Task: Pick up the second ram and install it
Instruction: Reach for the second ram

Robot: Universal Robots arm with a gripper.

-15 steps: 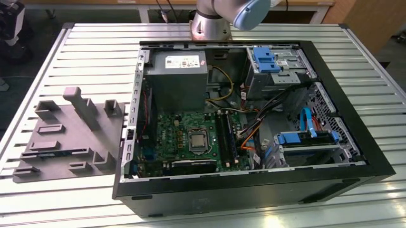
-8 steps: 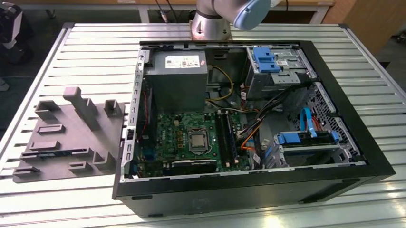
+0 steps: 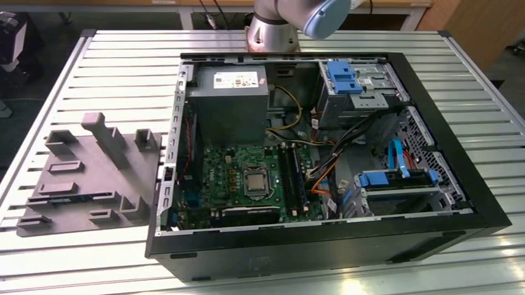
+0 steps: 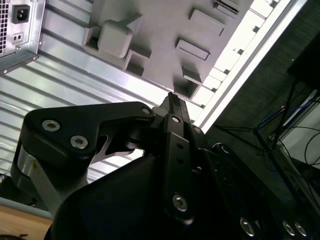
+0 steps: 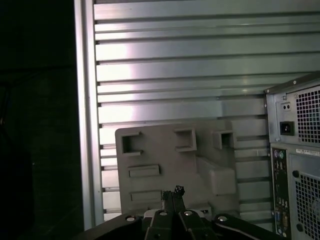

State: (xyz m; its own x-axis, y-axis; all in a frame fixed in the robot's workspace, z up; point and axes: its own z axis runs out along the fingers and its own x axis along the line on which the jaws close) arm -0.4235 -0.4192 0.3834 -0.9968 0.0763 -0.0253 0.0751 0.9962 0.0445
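the gripper (image 5: 172, 192) hangs above the grey fixture tray (image 5: 165, 155), its fingers pinched together with nothing between them. the open computer case (image 3: 328, 243) stands just beside the tray. i cannot tell whether the second ram lies on the tray or in the case. likely risk: fingers lowered this narrow would knock the tray's raised blocks, or skid off a thin stick.

One computer case (image 3: 328, 246), one grey holder (image 3: 90, 178), two blue brackets (image 3: 341, 76) (image 3: 385, 179).
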